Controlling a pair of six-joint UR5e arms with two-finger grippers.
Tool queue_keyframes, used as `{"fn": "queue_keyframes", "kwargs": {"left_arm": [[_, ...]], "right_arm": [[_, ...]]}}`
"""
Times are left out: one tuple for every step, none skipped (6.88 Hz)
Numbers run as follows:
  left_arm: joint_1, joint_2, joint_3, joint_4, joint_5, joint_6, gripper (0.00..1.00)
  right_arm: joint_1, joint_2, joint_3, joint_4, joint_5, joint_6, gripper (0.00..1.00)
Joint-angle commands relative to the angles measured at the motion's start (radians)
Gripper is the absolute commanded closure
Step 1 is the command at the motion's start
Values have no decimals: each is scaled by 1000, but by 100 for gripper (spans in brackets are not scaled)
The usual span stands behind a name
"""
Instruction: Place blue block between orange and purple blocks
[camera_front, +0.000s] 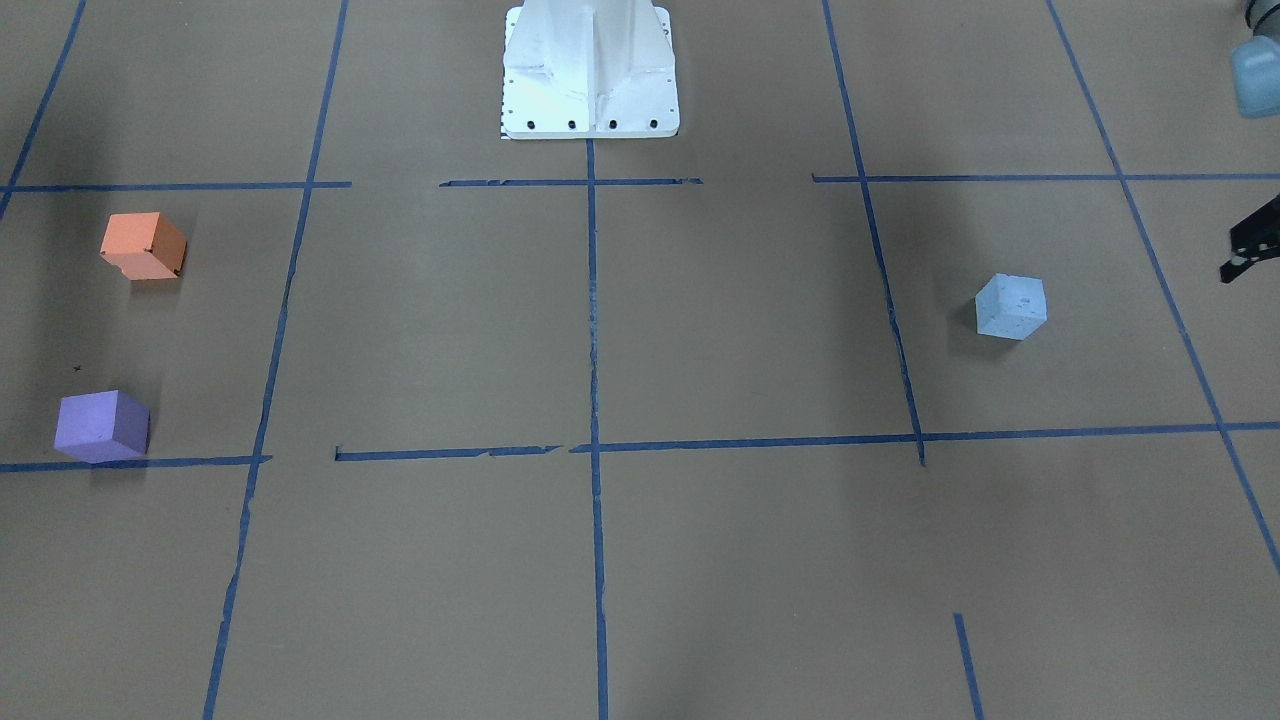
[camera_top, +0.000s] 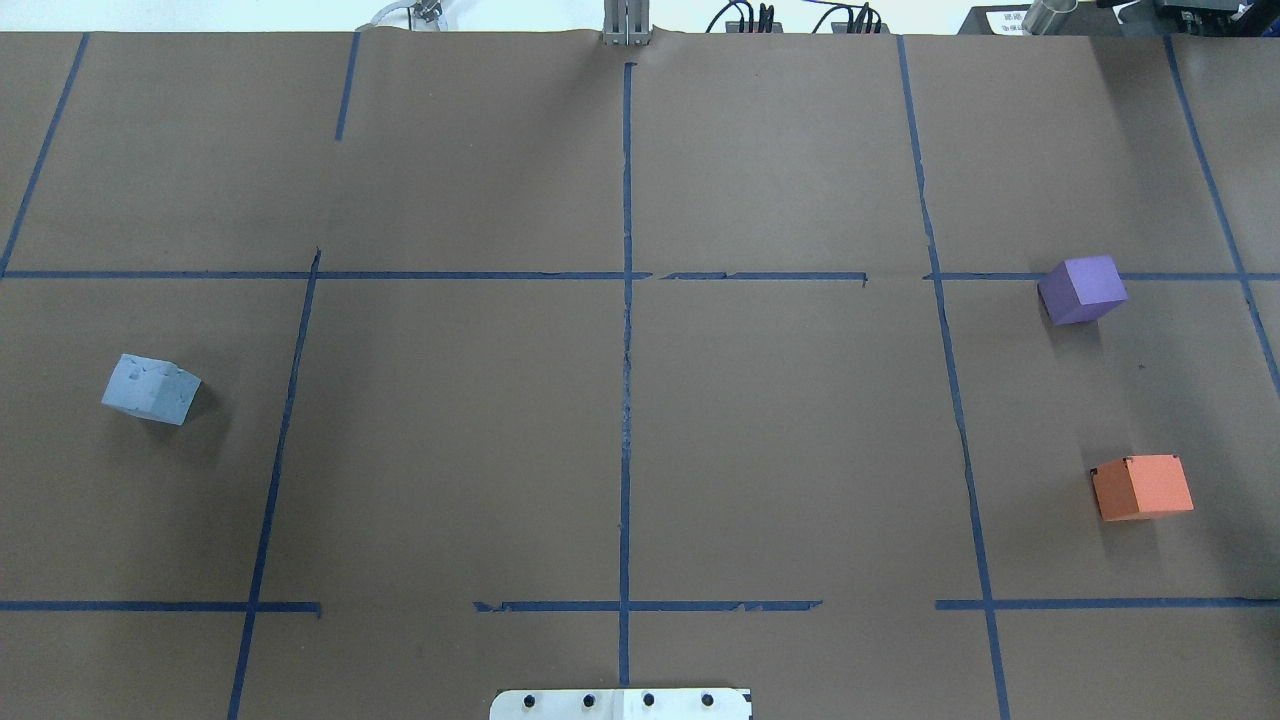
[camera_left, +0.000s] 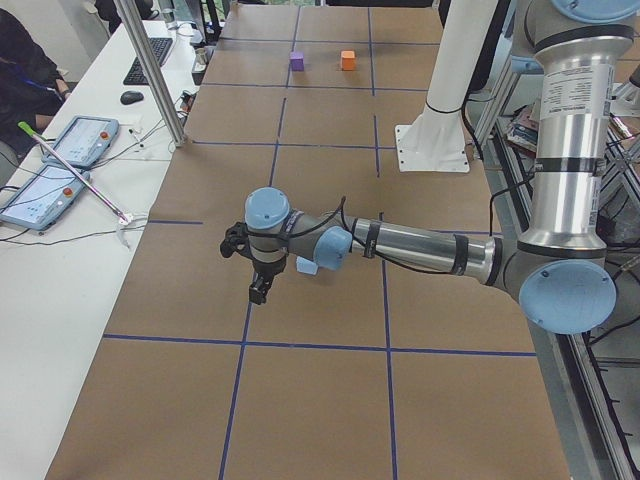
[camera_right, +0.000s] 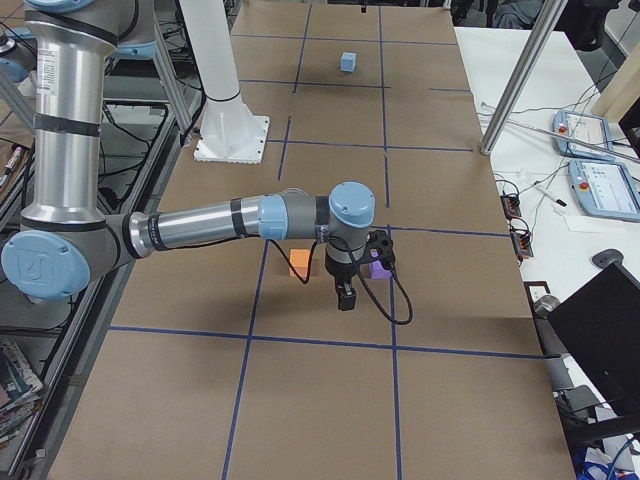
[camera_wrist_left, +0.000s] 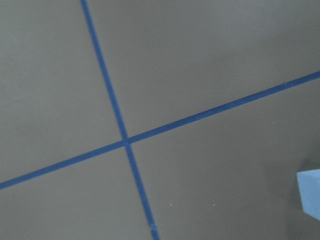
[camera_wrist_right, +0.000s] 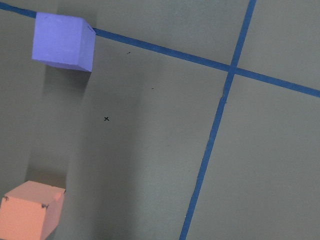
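**Blue block alone on robot's left; both arms well above the table**

Nearest the robot, the white base plate (camera_top: 620, 704) sat at the centre of the table's edge. Next out, on the robot's right, the orange block (camera_top: 1142, 487) rested on the brown paper table (camera_top: 780, 440).

At mid depth on the robot's left lay the blue block (camera_top: 150, 390), well apart from the other two, with nothing touching it. The left gripper (camera_left: 257, 293) hung near it on its outer side, apart from it. Only a black sliver showed from the front, so I could not tell whether its fingers were spread or closed.

The right gripper (camera_right: 345, 297) hung near the orange and purple pair. It was seen only from the side, so its finger state could not be told.

Farthest out, the purple block (camera_top: 1082, 289) touched a blue tape line (camera_top: 1000, 276), with bare paper between it and the orange block.
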Motion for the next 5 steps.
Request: {"fn": "queue_keyframes", "kwargs": {"left_arm": [[211,-6,6,-177,64,-364,0],[308,-14,6,-235,128,-510,0],[360,-17,6,-244,186,-555,0],[369,-13,6,-244,185,-557,0],[370,-6,6,-244,184,-559,0]], "right_arm": [[0,0,-1,1,0,0,0],[0,0,-1,0,0,0,0],[0,0,-2,0,0,0,0],[2,0,-2,0,0,0,0],[0,-2,-5,0,0,0,0]]}}
